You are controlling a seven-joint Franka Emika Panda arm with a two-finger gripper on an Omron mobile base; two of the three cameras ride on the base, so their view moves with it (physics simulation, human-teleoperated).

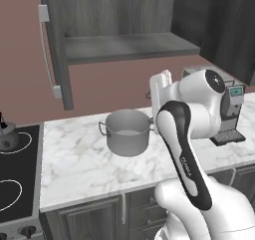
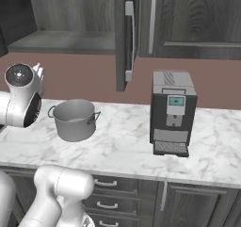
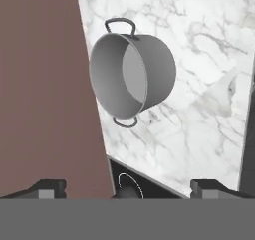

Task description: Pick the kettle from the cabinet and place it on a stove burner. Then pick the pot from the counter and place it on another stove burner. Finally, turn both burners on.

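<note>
Left base view is showing the pot [image 1: 127, 132] standing upright on the counter [image 1: 74, 164], near the middle of the marble slab, with its two loop handles pointing toward 9 and 3 o'clock. At 9 o'clock from the pot, the kettle [image 1: 6, 137] is sitting on the rear burner [image 1: 22, 143] of the black cooktop [image 1: 15, 204], cut by the picture's edge. At 12 o'clock above the pot, the cabinet [image 1: 119, 40] is standing open, its shelf bare and its door [image 1: 55, 50] swung out toward 10 o'clock. Hand view is showing the pot [image 3: 132, 74] lying ahead of the gripper [image 3: 127, 189], whose two fingertips are standing wide apart at 7 and 5 o'clock, gripping nothing. Right base view is showing a coffee machine [image 2: 172, 112] resting on the counter at 3 o'clock from the pot [image 2: 74, 119], well apart from it.
</note>
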